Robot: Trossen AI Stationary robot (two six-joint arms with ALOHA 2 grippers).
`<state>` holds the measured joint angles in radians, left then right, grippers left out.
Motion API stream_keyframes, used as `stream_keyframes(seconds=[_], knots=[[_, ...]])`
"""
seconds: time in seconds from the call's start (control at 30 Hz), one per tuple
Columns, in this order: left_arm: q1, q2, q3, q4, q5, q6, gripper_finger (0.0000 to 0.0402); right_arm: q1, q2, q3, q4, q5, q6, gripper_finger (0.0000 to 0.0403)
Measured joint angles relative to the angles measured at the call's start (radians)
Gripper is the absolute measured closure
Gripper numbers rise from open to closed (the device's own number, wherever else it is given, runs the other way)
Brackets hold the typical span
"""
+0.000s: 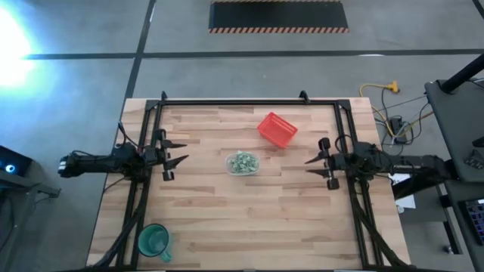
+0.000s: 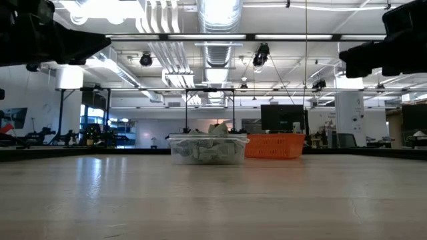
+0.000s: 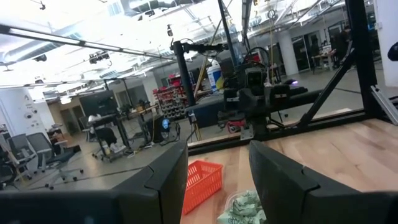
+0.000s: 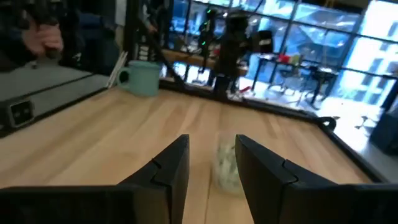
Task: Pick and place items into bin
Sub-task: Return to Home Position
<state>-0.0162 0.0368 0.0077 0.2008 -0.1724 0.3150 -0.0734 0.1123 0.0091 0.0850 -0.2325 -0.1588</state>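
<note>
Left hand spread — clear bin heaped pale-green.

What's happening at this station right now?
Nothing is being handled. The left gripper and right gripper are both open and empty, each at its own side of the table and raised off it. The clear bin at the table's centre holds a heap of pale green and white packets. A red basket sits just beyond it, and a green cup sits by a corner.
</note>
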Motion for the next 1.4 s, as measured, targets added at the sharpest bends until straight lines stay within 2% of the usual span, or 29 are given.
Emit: stream_keyframes(seconds=[0.13,0.37,0.57,1.13,1.4], knots=[[0.000,0.001,0.000,0.000,0.000,-0.004,0.0246,0.042,0.001,0.001,-0.024,0.105,0.025,0.0288],[0.000,-0.001,0.001,0.000,0.000,-0.004,0.0246,0.088,-0.014,0.001,-0.013,0.174,0.021,0.0294],[0.000,0.000,0.001,-0.002,0.000,-0.004,0.0246,0.087,-0.028,0.000,-0.058,0.350,0.066,0.0291],[0.000,-0.001,0.001,-0.036,-0.021,-0.003,0.0246,0.088,-0.018,0.000,-0.057,0.359,0.051,0.0300],[0.000,0.001,0.001,-0.130,-0.021,0.003,0.0246,0.088,-0.018,0.000,-0.057,0.359,0.054,0.0296]])
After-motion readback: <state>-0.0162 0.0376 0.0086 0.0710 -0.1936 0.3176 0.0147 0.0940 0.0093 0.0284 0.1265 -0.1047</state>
